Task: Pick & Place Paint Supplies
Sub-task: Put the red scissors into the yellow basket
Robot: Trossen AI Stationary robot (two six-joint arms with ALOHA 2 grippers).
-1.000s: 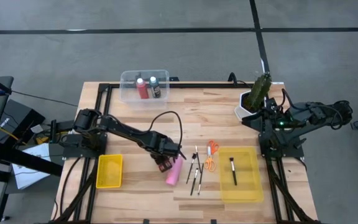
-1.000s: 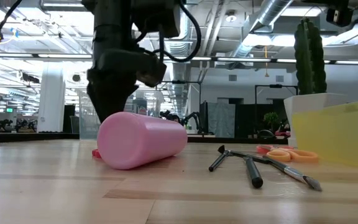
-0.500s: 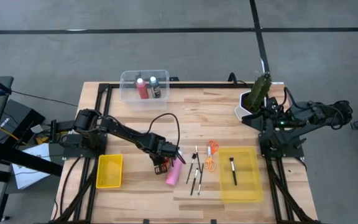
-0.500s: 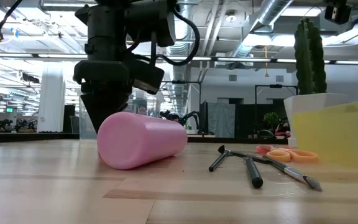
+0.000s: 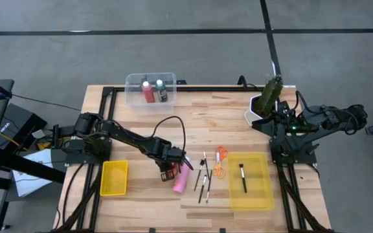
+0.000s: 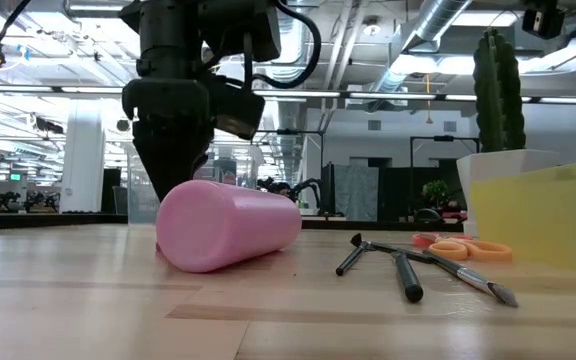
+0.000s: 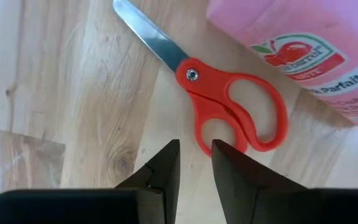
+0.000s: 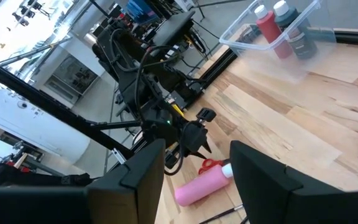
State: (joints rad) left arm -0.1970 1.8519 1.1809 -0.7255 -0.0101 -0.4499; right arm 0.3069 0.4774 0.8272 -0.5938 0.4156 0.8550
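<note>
Where the light wooden table (image 5: 238, 126) stands on a grey floor crossed by dark lines, a black frame edges its top. The left gripper (image 5: 171, 169) hangs low over the red-handled scissors (image 7: 219, 93), which lie flat on the wood just beside the pink paint bottle (image 5: 181, 178), itself lying on its side. In the left wrist view its fingers (image 7: 166, 165) stand narrowly apart, just short of a handle loop, gripping nothing. The right gripper (image 8: 194, 168) waits at the table's right edge near the green plant in a white pot (image 5: 265, 102), its fingers set wide and empty.

A clear bin (image 5: 149, 89) at the far edge holds the red paint bottle (image 5: 147, 91) and a dark white-capped bottle (image 5: 162, 90). Right of the pink bottle lie several thin brushes (image 5: 203, 176), then the orange-handled scissors (image 5: 219, 163), just beside a large yellow tray (image 5: 250, 195) holding one brush (image 5: 243, 178). A small yellow bin (image 5: 114, 177) sits near the left edge.

In the low view the room beyond is an open workspace with exposed ceiling ducts (image 6: 448, 30), white columns (image 6: 83, 160) and strip lights. Papers (image 5: 31, 171) lie off the table's left side.
</note>
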